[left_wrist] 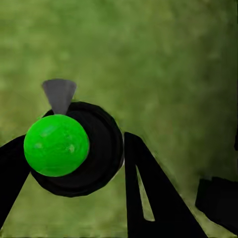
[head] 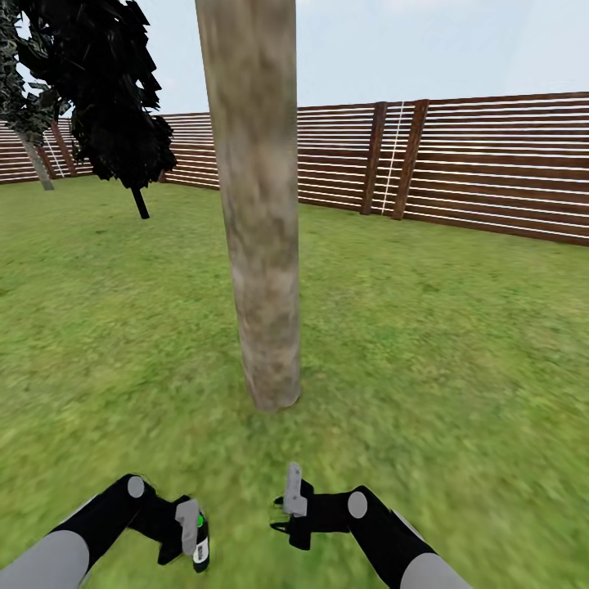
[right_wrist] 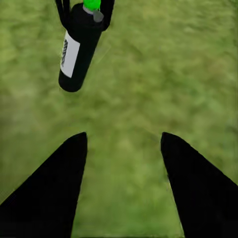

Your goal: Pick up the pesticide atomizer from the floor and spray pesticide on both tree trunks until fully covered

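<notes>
The pesticide atomizer (head: pixel 200 546), a small dark bottle with a white label whose top shows bright green, hangs low over the grass with my left gripper (head: pixel 191 533) shut on it. In the left wrist view the atomizer (left_wrist: pixel 96 148) sits between the two black fingers (left_wrist: pixel 148 198), its green cap facing the camera. The right wrist view catches the atomizer (right_wrist: pixel 78 47) hanging a short way off. My right gripper (head: pixel 290 505) is open and empty, with only grass between its fingers (right_wrist: pixel 49 193). A thick pale grey-brown tree trunk (head: pixel 258 204) rises straight ahead, a short distance beyond both grippers.
Green lawn (head: pixel 458 343) spreads all around. A black cone-shaped tree (head: pixel 106 90) stands at the back left. Beside it, at the far left edge, is another thin pale trunk (head: pixel 38 168). A brown slatted fence (head: pixel 491 164) closes the back.
</notes>
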